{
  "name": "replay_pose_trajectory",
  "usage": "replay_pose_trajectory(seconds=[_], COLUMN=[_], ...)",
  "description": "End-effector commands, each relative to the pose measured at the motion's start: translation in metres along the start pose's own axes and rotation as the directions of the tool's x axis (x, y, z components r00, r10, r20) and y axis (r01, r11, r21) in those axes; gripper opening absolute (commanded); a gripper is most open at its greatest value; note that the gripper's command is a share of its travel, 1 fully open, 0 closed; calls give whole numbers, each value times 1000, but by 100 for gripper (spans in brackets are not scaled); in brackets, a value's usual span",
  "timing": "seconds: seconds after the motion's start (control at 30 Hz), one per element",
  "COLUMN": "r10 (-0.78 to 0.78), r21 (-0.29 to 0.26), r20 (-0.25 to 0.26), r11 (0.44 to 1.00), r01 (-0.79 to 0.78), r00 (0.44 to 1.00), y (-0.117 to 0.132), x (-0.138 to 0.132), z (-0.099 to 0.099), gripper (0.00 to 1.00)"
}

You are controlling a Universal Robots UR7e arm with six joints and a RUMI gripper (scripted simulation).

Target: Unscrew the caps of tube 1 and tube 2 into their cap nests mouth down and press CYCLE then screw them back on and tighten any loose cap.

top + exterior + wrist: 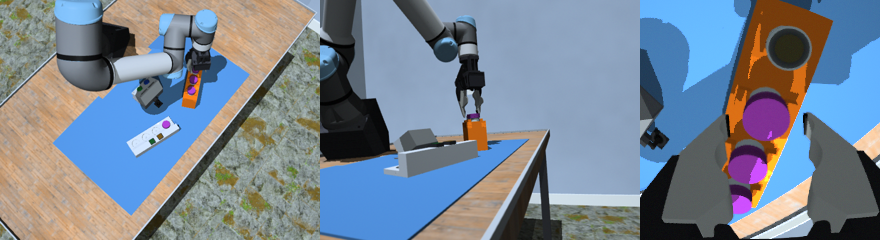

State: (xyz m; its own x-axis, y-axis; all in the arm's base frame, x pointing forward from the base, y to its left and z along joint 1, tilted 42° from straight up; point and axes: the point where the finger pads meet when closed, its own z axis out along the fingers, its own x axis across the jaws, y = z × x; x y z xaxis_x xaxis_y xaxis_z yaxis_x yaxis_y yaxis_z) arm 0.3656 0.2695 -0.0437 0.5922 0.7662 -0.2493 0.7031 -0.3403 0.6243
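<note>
My gripper (197, 69) (471, 114) (766, 115) is open, its jaws on either side of the purple cap of tube 2 (766, 117), not touching it. Tube 1 (789, 48) stands uncapped at the far end of the orange decapping station (189, 103) (478, 135) (746, 65). The caps of tube 3 (193, 79) (747, 164) and tube 4 (191, 90) (473, 115) (741, 204) are on. One purple cap (166, 124) lies flat in nest 1 of the white cap tray (139, 152) (436, 160); nests 2 to 4 are empty. Amber lamp (160, 136) and green lamp (152, 141) look unlit.
The grey housing (152, 91) (422, 138) with the blue CYCLE key (146, 81) and green READY key (139, 88) stands between the arm and the tray. A small black part (158, 103) (657, 137) sits beside it. A blue mat (103, 155) lies under the stations.
</note>
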Motion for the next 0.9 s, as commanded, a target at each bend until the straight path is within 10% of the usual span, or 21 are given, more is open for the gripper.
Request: replay_pose_trajectory(seconds=[0.0, 0.87], r10=[168, 312], r21=[2, 1], r20=[2, -2], r11=[986, 950], r01=[-168, -312], r00=[986, 950], y=[1, 2], x=[-3, 0], z=[0, -8], gripper=[35, 35])
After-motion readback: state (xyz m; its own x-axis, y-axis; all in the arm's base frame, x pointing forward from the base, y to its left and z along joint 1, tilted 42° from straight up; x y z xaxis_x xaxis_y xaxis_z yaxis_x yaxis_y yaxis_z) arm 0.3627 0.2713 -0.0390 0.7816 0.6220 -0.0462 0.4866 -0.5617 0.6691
